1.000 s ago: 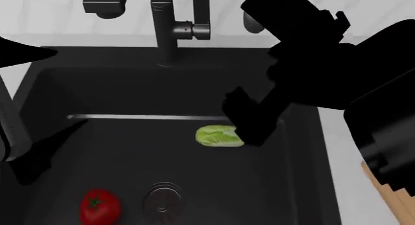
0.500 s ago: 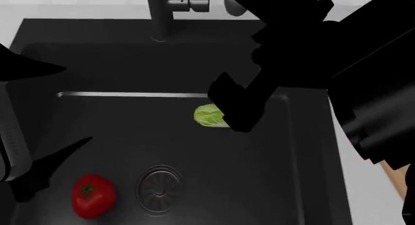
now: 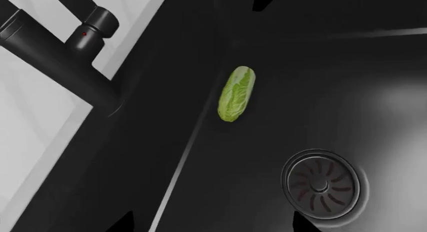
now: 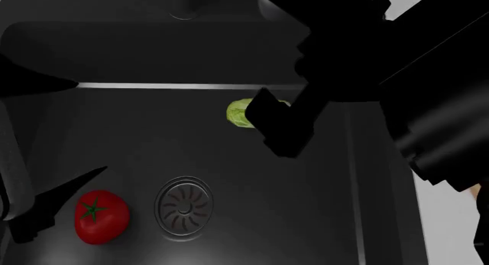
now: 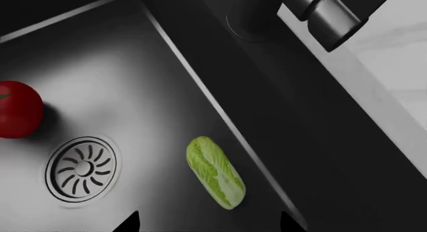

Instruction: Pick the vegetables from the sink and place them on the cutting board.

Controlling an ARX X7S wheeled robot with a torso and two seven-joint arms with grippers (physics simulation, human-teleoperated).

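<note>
The right gripper hangs over the cabbage, gripping nothing; how wide it stands open I cannot tell. The pale-green cabbage lies on the sink floor by the back wall, the tomato beside the drain.

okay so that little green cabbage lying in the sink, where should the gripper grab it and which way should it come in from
Probably grip the napa cabbage across its narrow middle, coming straight down from above. It lies flat and oblong on the floor of the sink, close along the back wall, so a side approach looks cramped. Setting the fingers across the short width, square to that wall, should put one of them in the gap between cabbage and wall.
</note>
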